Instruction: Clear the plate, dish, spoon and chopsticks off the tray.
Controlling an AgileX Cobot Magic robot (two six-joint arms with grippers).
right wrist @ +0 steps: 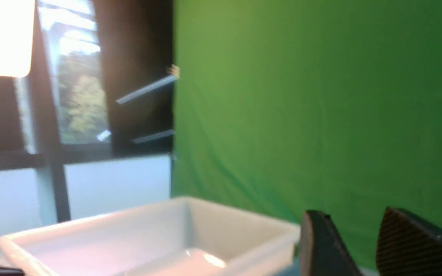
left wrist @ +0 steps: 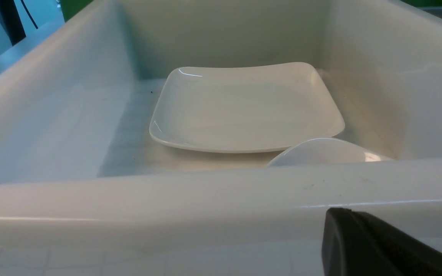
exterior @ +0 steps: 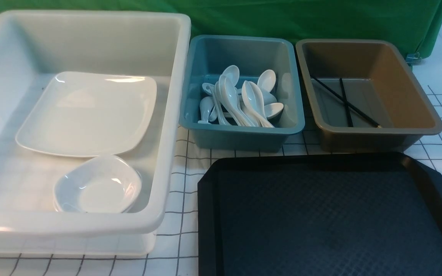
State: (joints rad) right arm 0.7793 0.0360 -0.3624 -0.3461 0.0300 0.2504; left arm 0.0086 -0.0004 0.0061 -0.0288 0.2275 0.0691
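The black tray lies on the worktop at the near right, and its textured surface carries nothing. The plate lies flat in the big white tub at the left, toward the far side of the tub. The dish sits just near of the plate, by the near wall of the same tub; I cannot tell if the two touch. The spoons lie in a pile in the blue tub in the middle, and I cannot tell which one belongs to the task. The chopsticks lie crossed on the floor of the brown tub at the far right. The left gripper is low outside the near wall of the white tub, with its fingers pressed together and nothing between them. The right gripper is raised, faces the green curtain, and its fingers stand apart and empty.
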